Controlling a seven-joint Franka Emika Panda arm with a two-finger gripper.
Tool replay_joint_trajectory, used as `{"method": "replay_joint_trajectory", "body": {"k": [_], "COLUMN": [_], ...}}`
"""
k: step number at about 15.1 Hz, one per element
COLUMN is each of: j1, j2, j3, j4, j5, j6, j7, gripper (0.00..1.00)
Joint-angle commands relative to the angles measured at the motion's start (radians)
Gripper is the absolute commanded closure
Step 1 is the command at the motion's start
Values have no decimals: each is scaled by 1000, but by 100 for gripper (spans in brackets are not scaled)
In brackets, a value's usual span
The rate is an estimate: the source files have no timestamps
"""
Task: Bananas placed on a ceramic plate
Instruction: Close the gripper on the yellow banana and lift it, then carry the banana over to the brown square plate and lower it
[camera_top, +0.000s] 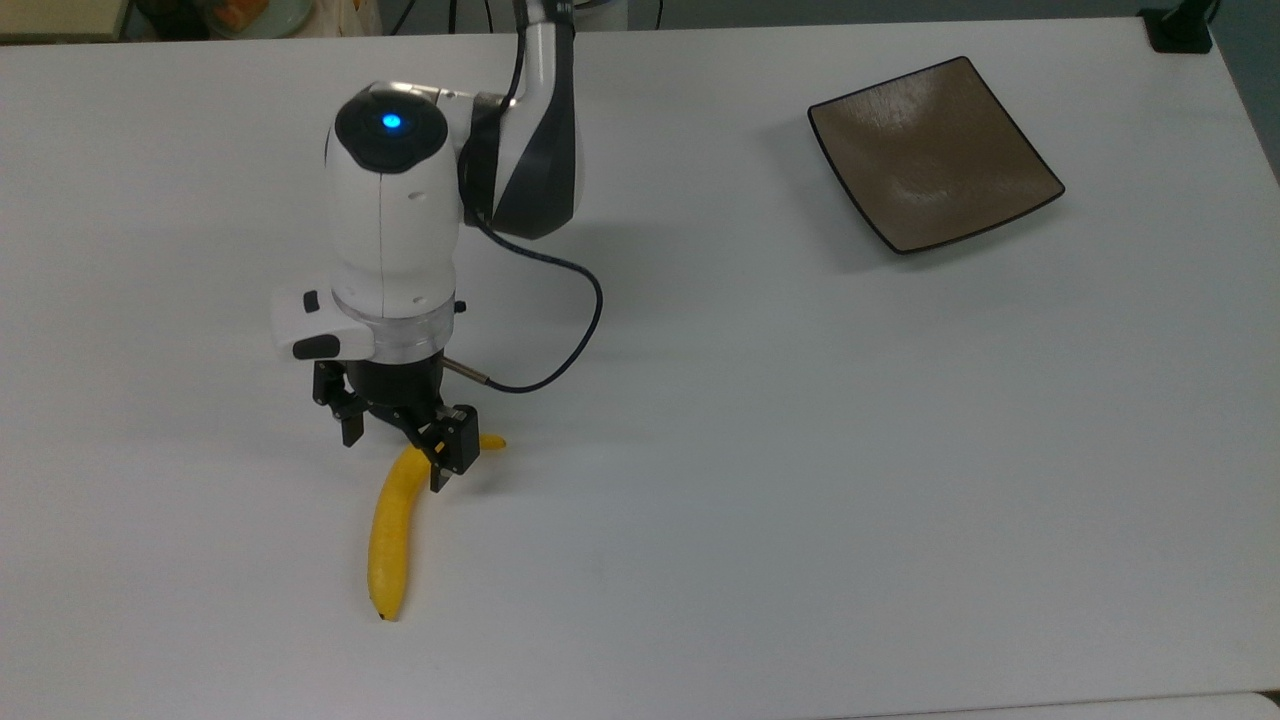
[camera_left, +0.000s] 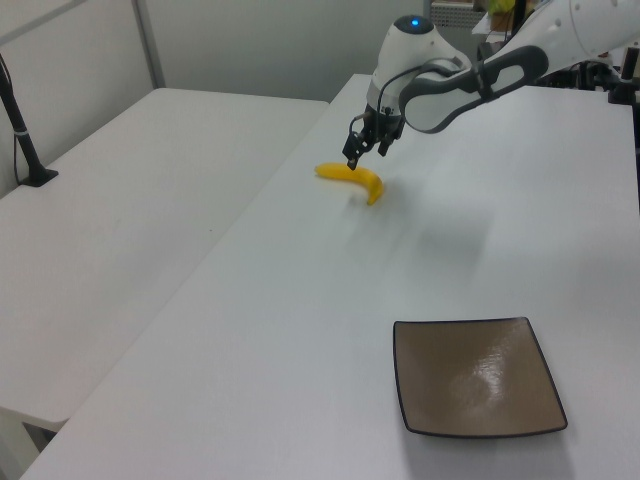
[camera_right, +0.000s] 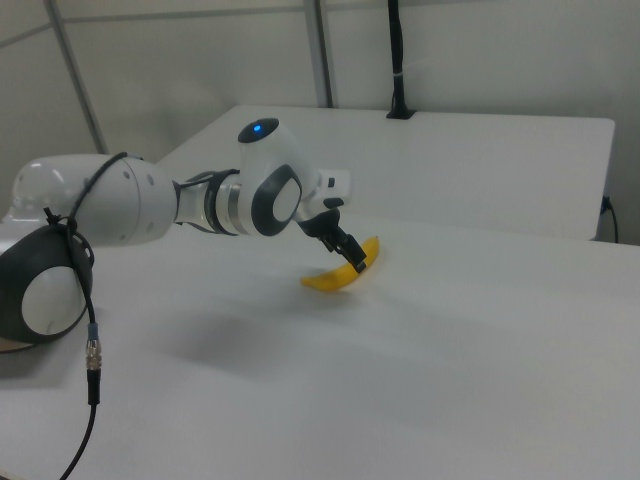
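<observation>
reaching down over the table (camera_top: 800, 450), the white arm (camera_top: 392, 230) holds its wrist near-vertical w/ the gripper (camera_top: 395, 462) spread wide, fingers still above the banana (camera_top: 392, 535) near its stem end, not pinching it. smooth yellow curved banana lies flat at the top view's lower left. top view's upper right: square glossy brown ceramic plate (camera_top: 932, 152), thin black rim, well apart. right view shows the arm's rounded joint (camera_right: 90, 200) & dangling cable (camera_right: 92, 380).
</observation>
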Motion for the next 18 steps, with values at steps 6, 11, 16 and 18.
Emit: {"method": "replay_joint_trajectory", "body": {"k": [6, 11, 16, 18], "j1": [5, 5, 0, -7], "j2": [66, 64, -17, -72], "j3": [-11, -11, -7, 1], "j4": [30, 32, 19, 4], "j5": [-34, -35, -34, -18], "j6": [54, 52, 17, -114], "j7": [31, 22, 10, -72], "gripper": [64, 74, 74, 74]}}
